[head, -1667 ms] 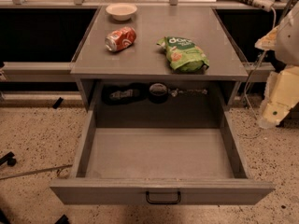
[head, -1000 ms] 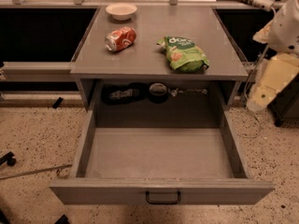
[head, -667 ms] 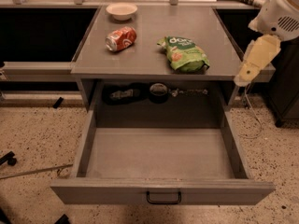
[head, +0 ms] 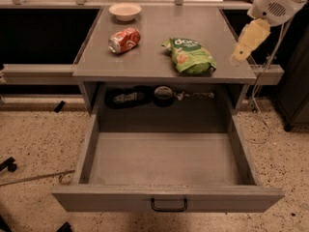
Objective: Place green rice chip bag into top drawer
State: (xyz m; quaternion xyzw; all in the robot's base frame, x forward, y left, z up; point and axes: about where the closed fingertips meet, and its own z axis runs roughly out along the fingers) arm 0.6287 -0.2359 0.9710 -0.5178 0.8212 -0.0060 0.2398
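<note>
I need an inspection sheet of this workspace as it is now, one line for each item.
Surface: grey table top, holding three things.
Job's things: green rice chip bag lying on the table top, right of centre; top drawer pulled open, nothing seen inside.
Clutter: red soda can on its side; white bowl at the back edge; dark items on the shelf behind the drawer.
Grippers: pincer over the table's right edge, apart from the bag.
Cables: thin cable hanging at the right towards the floor.
Surroundings: speckled floor.
</note>
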